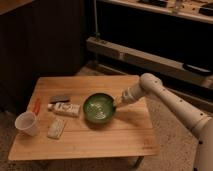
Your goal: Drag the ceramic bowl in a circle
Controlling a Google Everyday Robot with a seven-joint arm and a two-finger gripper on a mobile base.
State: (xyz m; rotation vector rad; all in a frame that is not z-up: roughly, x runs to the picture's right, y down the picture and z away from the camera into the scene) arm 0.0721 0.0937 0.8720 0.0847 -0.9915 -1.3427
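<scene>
The ceramic bowl [99, 109] is round, dark green and glossy, with a lighter shiny inside. It sits near the middle of the wooden table [100, 140]. My gripper [117, 102] comes in from the right on a white arm and sits at the bowl's right rim, touching it.
A small white cup [27, 123] stands at the table's left edge. A white packet [66, 108], a dark bar [60, 99], an orange item [36, 106] and a pale wrapped bar [55, 128] lie left of the bowl. Dark shelving stands behind the table.
</scene>
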